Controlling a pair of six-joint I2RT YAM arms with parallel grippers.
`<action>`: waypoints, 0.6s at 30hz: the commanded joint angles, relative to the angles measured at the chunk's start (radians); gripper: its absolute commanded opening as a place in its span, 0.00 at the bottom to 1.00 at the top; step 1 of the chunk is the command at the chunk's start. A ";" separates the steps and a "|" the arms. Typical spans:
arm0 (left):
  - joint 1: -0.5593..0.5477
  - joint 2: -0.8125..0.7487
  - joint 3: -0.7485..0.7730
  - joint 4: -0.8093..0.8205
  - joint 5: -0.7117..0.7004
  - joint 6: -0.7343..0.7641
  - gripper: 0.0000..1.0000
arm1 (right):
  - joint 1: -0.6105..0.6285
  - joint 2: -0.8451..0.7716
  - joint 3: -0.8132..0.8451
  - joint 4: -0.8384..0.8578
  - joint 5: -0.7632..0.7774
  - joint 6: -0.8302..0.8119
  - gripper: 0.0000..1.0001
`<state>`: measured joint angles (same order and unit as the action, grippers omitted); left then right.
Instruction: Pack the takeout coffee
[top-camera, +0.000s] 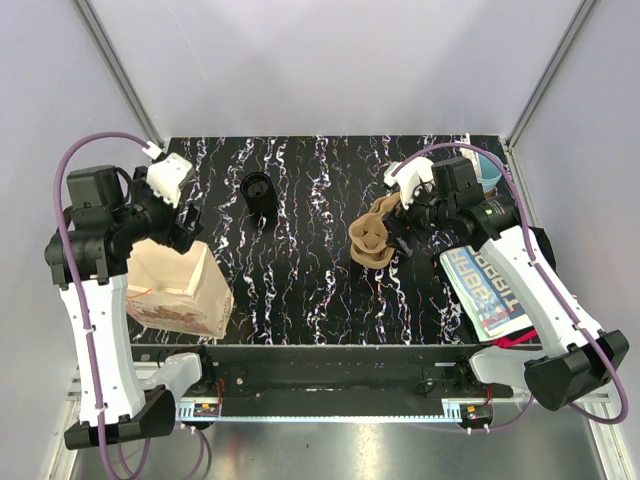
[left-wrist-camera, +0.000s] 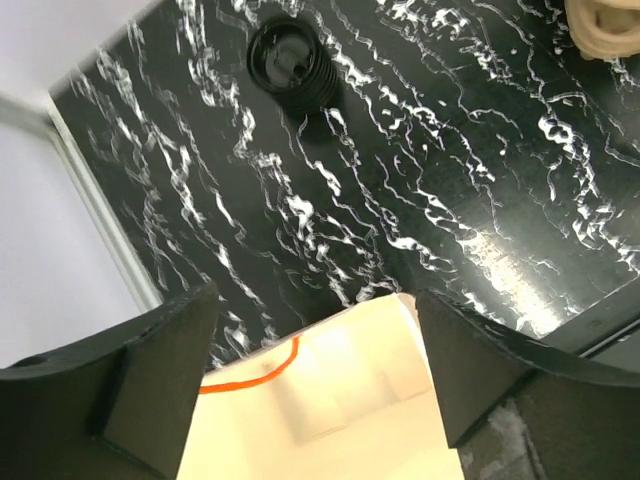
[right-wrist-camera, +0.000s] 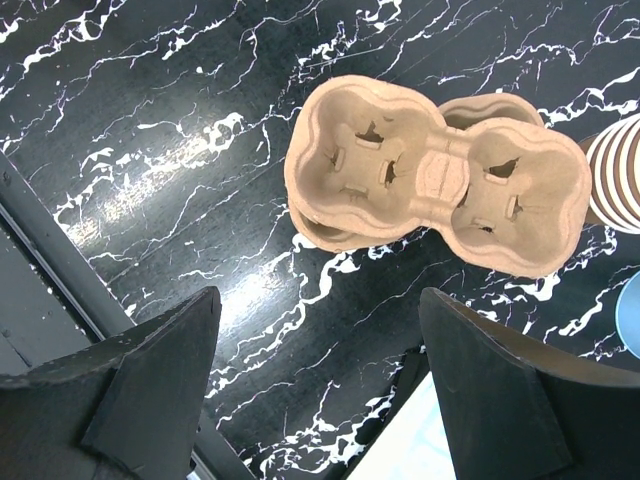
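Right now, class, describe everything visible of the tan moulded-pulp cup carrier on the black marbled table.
The tan moulded-pulp cup carrier is a two-well tray that looks like pressed fibre. Both round wells are empty, each with small flaps and holes. It lies flat, wells up, on the black white-veined table, seemingly atop a second, offset carrier. The open right gripper hovers above, not touching.
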<state>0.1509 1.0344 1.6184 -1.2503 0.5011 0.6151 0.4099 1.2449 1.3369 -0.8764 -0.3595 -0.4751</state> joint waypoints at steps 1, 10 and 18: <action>0.007 -0.004 -0.048 0.117 -0.131 -0.205 0.81 | 0.006 0.005 -0.005 0.045 -0.016 -0.003 0.86; 0.018 -0.069 -0.058 0.225 -0.084 -0.258 0.74 | 0.004 0.011 -0.012 0.050 -0.015 -0.007 0.86; 0.018 -0.076 0.002 0.240 -0.292 -0.348 0.84 | 0.004 0.018 -0.016 0.050 -0.012 -0.007 0.86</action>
<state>0.1635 0.9157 1.5742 -1.0611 0.3660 0.3336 0.4099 1.2598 1.3273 -0.8581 -0.3599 -0.4755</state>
